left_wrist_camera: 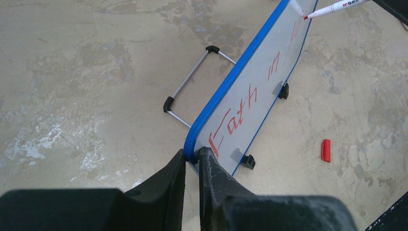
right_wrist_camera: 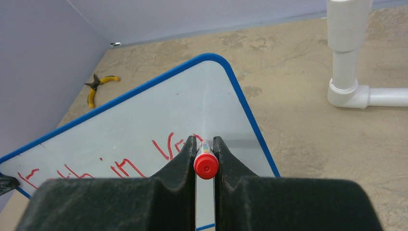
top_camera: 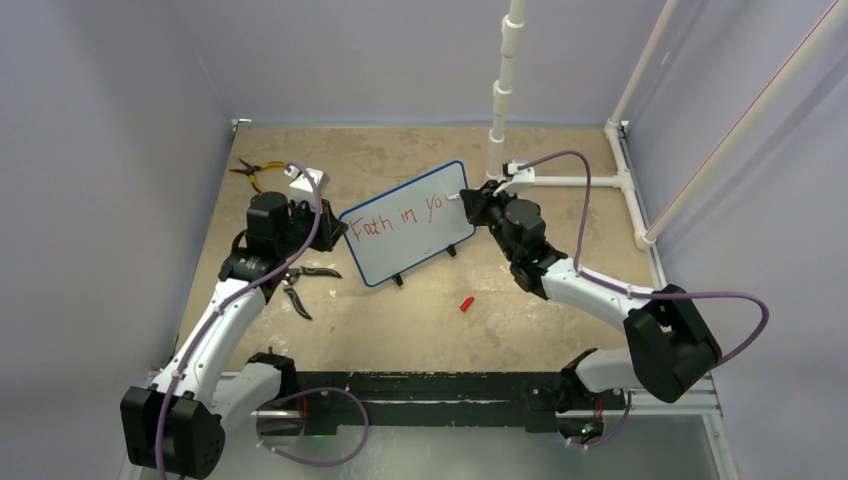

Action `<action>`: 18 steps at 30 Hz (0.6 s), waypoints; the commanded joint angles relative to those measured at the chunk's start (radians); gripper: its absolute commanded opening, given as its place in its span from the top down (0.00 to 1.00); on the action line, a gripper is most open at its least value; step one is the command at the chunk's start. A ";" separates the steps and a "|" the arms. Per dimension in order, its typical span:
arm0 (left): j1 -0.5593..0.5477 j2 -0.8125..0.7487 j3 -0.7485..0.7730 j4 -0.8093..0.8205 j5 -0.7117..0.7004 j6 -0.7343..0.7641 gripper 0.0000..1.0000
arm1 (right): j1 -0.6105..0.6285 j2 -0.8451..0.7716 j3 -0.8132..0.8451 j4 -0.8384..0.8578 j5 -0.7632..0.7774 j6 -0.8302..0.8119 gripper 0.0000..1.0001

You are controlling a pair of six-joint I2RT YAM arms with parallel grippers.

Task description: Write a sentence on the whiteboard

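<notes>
The whiteboard (top_camera: 405,225), white with a thin blue frame, stands tilted on two black feet at the table's middle. Red lettering (top_camera: 400,218) on it reads "Fath in yo". My left gripper (left_wrist_camera: 192,155) is shut on the board's left blue edge (left_wrist_camera: 190,142) and holds it. My right gripper (right_wrist_camera: 204,143) is shut on a red marker (right_wrist_camera: 206,165), seen end-on. The marker's tip (left_wrist_camera: 306,17) touches the board near its right end, at the last letters (right_wrist_camera: 169,147). The board also shows in the right wrist view (right_wrist_camera: 144,120).
A red marker cap (top_camera: 466,303) lies on the table in front of the board. Yellow-handled pliers (top_camera: 255,170) lie at the back left, black pliers (top_camera: 300,285) by the left arm. White pipe frame (top_camera: 560,180) stands at the back right. A wire stand (left_wrist_camera: 190,79) sits behind the board.
</notes>
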 commanded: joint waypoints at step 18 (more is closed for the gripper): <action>0.001 0.008 -0.008 0.007 0.005 0.015 1.00 | -0.008 -0.015 0.041 -0.018 0.074 -0.022 1.00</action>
